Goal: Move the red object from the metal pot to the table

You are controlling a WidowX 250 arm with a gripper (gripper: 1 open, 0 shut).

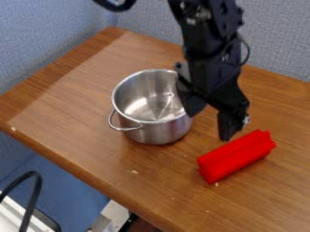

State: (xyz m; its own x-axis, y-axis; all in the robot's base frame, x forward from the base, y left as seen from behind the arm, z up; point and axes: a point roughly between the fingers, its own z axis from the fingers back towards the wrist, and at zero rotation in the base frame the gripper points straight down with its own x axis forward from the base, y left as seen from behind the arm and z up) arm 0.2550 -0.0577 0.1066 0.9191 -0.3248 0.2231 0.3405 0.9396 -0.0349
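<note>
The red object (237,155) lies flat on the table (72,91), to the right of the metal pot (150,106) and near the table's front right edge. Nothing shows inside the pot. My gripper (230,121) hangs just above the block's far end, fingers pointing down. Its jaws stand open with nothing between them, clear of the block.
The pot's thin wire handle (115,120) sticks out toward the front left. A dark cable (24,195) loops below the table's front edge. A blue-grey wall (49,27) runs behind the table at the left.
</note>
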